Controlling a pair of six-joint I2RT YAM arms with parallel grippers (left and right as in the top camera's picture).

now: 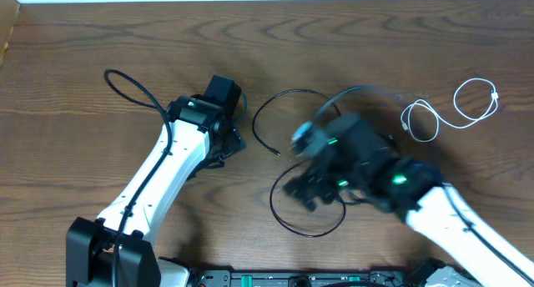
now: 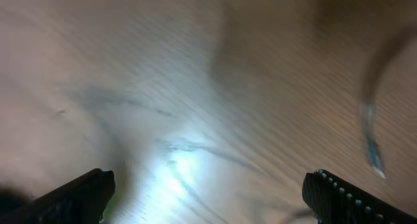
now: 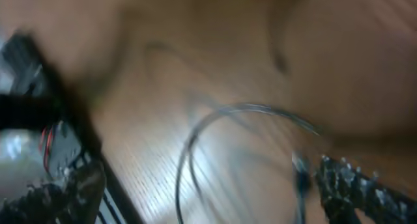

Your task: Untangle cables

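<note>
Nearest the robot's base, the lower black loop (image 1: 275, 213) lies on the table (image 1: 100, 37), its upper side running under the right arm. The right gripper (image 3: 208, 178) hangs well above it, the arm reaching in from the right and angled toward the middle. The right wrist view is badly smeared, but the fingers appear spread wide, with a thin arc of black cable on the wood between them and nothing pinched.

Just beyond is the upper black loop (image 1: 288, 91), a wider curve whose free end points back toward the lower one. The two black cords seem to meet or cross beneath the right wrist, so that knot probably remains to be worked apart.

Left of this loop, the left gripper (image 2: 208, 188) points down at bare wood, its arm stretched forward from the near left corner. Its fingers stand wide apart and hold nothing; a plug end (image 2: 371, 142) shows off to one side.

Farthest off, at the right, the white cable (image 1: 455, 123) lies in its own loose curls, well apart from the black ones. That part looks done.
</note>
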